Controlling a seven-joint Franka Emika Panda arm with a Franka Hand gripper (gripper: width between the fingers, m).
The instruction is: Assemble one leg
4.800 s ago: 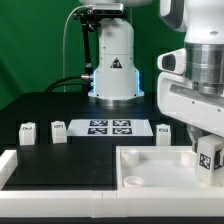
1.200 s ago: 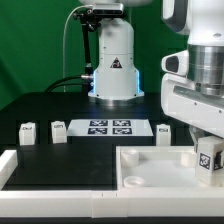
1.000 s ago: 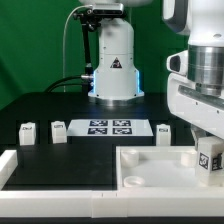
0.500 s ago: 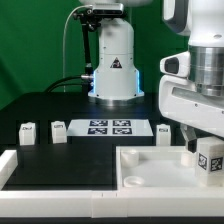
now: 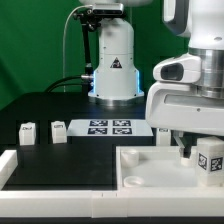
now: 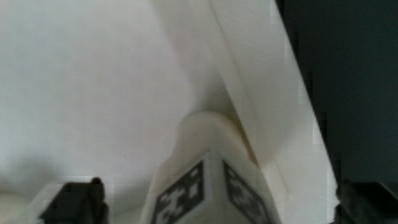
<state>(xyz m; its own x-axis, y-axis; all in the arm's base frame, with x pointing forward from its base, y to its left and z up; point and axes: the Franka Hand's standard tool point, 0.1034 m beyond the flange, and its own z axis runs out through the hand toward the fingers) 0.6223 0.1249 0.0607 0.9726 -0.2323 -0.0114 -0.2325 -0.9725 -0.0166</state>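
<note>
One leg, a small white post with black-and-white tags, stands on the right side of the large white panel. My gripper is straddling it. In the wrist view the leg stands between the two dark fingertips, which are spread wide with gaps on both sides. The gripper is open. Three more legs stand on the black table: two at the exterior view's left and one behind the panel.
The marker board lies flat at mid table. The robot base rises behind it. A white raised border runs along the front and left of the table. The panel has a round hole near its front corner.
The hand has turned. The leg has stayed where it was on the panel's right side.
</note>
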